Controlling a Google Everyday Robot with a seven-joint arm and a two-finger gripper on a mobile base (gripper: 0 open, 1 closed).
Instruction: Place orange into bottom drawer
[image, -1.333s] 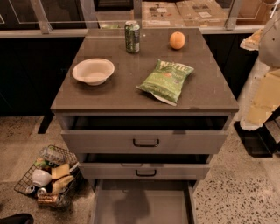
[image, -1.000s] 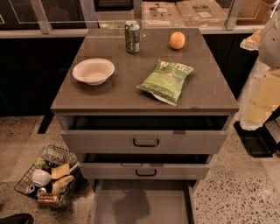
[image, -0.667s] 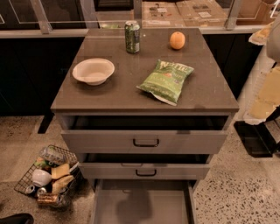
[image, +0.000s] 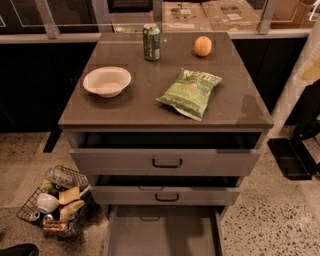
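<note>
On the counter's far right, the orange is sitting loose. My gripper is out of view rightward, wide open; I'm risking knocking it rolling.

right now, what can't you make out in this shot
- claw: not in the camera view; only a pale part of the arm shows, cut off by the right edge.
- bottom drawer: its front is cut off by the bottom edge.
- top drawer: the inside is dark, shadowed by the countertop.
- wire basket: the labels on its contents are too small to read.
- can: the label is too small to read.
</note>
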